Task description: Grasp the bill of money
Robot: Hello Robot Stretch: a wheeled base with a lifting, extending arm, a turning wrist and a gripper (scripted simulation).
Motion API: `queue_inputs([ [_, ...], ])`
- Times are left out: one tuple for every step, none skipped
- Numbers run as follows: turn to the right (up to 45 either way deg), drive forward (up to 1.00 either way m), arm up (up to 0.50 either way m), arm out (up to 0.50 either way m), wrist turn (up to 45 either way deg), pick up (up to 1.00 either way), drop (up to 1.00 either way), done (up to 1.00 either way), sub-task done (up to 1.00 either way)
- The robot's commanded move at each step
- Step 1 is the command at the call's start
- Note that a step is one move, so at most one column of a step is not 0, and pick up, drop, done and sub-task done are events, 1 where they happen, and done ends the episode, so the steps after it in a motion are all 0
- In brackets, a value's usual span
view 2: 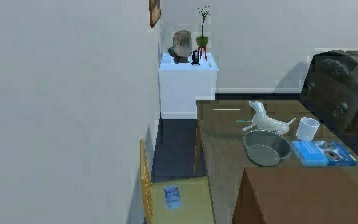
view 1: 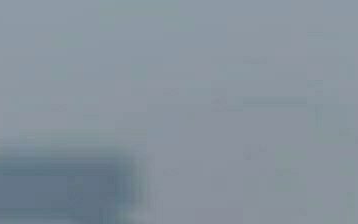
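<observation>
Bill of money is not surely identified: a small blue thing (view 2: 172, 196) on the yellow chair (view 2: 195, 202) and a thin pale strip (view 2: 227, 108) on the brown bench (view 2: 222, 150) near a white dog figure (view 2: 268, 120) are both candidates. The wrong one could be reached for. State of the jaws cannot be told.

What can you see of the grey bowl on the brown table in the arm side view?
The grey bowl looks like dull metal: round, shallow, with a thin rim, darker sides and a paler bottom inside, and nothing to be made out in it. It sits upright on the brown table. A white dog figurine stands just behind it, a blue flat thing lies at its right, and a white mug stands up and to the right. Whether its rim touches the figurine or the blue flat thing cannot be told.
</observation>
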Motion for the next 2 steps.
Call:
queue_inputs([
  [0.0,0.00,0.46,0.00,0.0,0.00,0.00,0.00,0.00],
  [0.0,0.00,0.00,0.42,0.0,0.00,0.00,0.00,0.00],
])
